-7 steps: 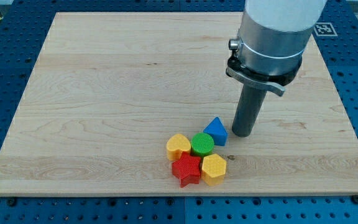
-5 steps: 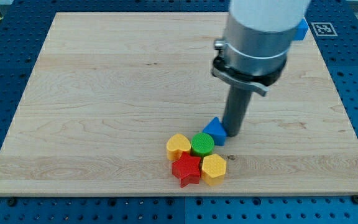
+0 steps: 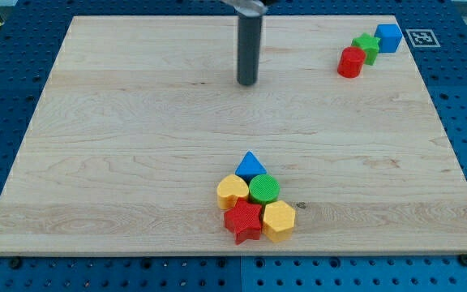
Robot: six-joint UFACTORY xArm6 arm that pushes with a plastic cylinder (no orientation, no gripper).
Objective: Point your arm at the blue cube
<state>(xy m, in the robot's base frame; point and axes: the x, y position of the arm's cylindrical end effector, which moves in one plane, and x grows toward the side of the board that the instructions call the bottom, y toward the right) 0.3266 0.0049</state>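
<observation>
Blue cube (image 3: 389, 37) at the far upper right of the frame, close to the corner of the wooden surface (image 3: 120, 146). Touching its lower-left side, or very nearly, a green block (image 3: 367, 45), seemingly star-shaped; just below and left of that, a red cylinder (image 3: 349, 62), the three forming a short diagonal row. Well to the left along the upper part of the frame, my tip (image 3: 247, 83), apart from every block, with bare wood between it and the row. No fingers to spread or press together here: just a plain dark rod, holding nothing. From my tip, then, rightward and slightly upward to the cube, with the red cylinder and green block lying close to that line, so probably best approached from above the row. Far off in the lower middle, and of no concern: a blue triangle (image 3: 251, 165), yellow heart (image 3: 232, 191), green cylinder (image 3: 264, 189), red star (image 3: 244, 221) and yellow hexagon (image 3: 280, 219), packed together.
</observation>
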